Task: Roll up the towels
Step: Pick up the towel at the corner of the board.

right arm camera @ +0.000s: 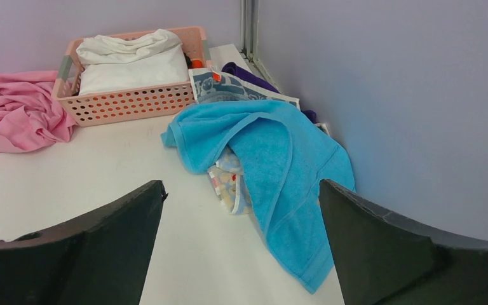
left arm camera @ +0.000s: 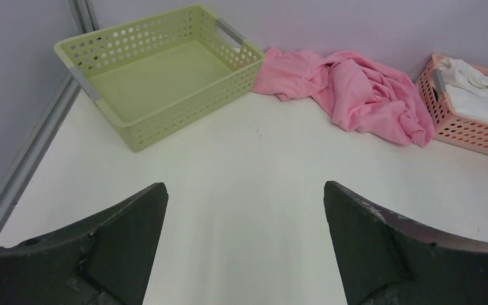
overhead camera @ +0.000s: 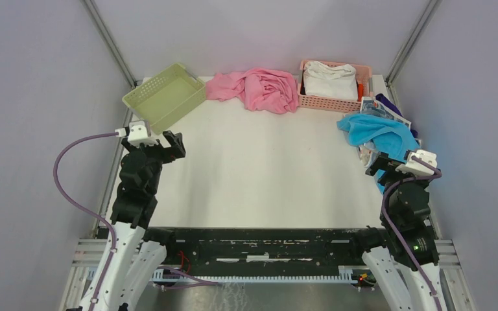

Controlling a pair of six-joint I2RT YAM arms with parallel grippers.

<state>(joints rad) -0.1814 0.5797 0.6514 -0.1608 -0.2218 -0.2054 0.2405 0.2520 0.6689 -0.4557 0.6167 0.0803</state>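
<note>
Towels (right arm camera: 260, 159) lie heaped and unrolled, far right on the counter (right arm camera: 101, 165). Left gripper (left arm camera: 243, 190) and right gripper (right arm camera: 241, 187) gape wide, empty.

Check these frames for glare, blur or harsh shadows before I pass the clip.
Top external: soft even light, no glare on the table, sharp throughout. Left wrist: green basket crisp, left claw dark, slightly soft. Right wrist: blue towel sharp, bluish tint on the wall, right claw equally dark.

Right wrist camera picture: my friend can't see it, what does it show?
A bright blue towel lies crumpled on the white table, draped over a patterned towel. The right hand has its dark fingers wide open before it, holding nothing. Behind sits a pink basket of white cloth.
</note>
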